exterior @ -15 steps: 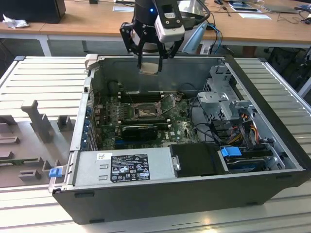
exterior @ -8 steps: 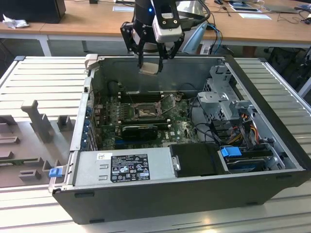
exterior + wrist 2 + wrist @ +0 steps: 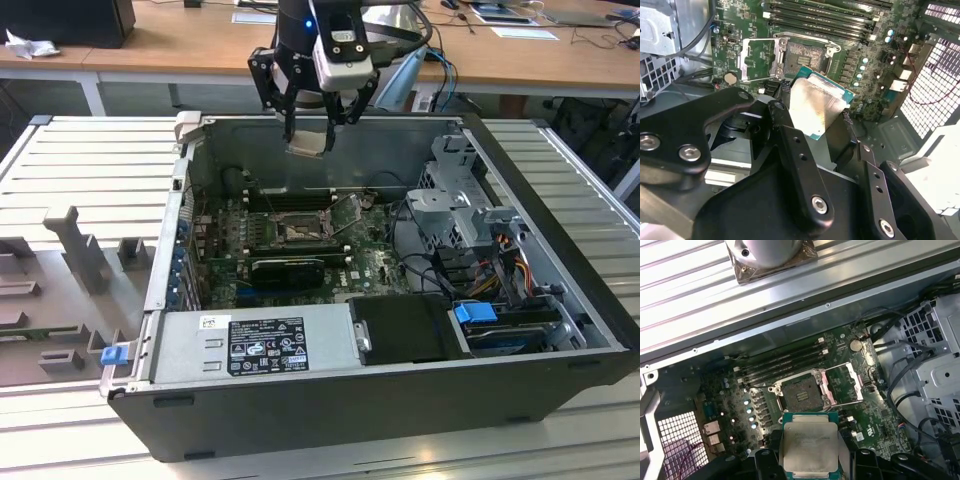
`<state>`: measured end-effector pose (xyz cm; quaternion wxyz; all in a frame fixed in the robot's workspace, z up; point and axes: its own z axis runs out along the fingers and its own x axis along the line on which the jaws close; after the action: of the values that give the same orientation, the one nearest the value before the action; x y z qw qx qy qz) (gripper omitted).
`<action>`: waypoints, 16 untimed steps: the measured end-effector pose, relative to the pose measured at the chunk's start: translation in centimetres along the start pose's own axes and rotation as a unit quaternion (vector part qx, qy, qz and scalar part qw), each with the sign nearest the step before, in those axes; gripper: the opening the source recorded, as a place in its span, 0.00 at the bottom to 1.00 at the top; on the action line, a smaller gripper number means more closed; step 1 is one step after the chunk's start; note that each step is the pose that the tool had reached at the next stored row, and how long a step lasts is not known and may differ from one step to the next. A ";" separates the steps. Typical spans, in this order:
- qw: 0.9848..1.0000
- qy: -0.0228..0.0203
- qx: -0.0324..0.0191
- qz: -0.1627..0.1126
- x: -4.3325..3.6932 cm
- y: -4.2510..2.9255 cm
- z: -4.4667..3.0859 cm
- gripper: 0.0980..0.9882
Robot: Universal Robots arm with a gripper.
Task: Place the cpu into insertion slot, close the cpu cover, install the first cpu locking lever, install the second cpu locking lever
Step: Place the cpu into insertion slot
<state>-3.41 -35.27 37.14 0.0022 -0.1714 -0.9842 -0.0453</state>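
At the exterior view's left, one grey fixture tray [image 3: 60, 270] lies on the ribbed table [image 3: 90, 150], just beside the one open computer case [image 3: 330, 400]. Above the case's far wall hangs the one gripper [image 3: 310, 142]. Its two fingers [image 3: 790, 145] are wide apart on opposite edges of the one cpu [image 3: 304, 146]. The chip is carried in the air, well apart from the board, with its silver face showing in both wrist views. Below it on the green board, the one insertion slot [image 3: 298, 232] lies bare, its contact field uncovered. The one cpu cover [image 3: 345, 212] stands swung open at the slot's edge toward the exterior view's right. In the first wrist view, four long black memory slots [image 3: 785, 362] run just beside the socket on the side away from the chip. Further to the exterior view's right, one metal drive cage [image 3: 460, 200] stands with cables around it. The fingertips are hidden behind the chip in the first wrist view. The locking levers show as thin wire by the socket in the second wrist view, and I cannot tell their number or position.
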 end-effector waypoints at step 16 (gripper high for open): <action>0.995 -0.009 -0.002 0.096 0.00 -0.01 0.09 0.48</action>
<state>-3.42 -35.27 37.05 -0.0022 -0.2656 -0.9630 -0.0453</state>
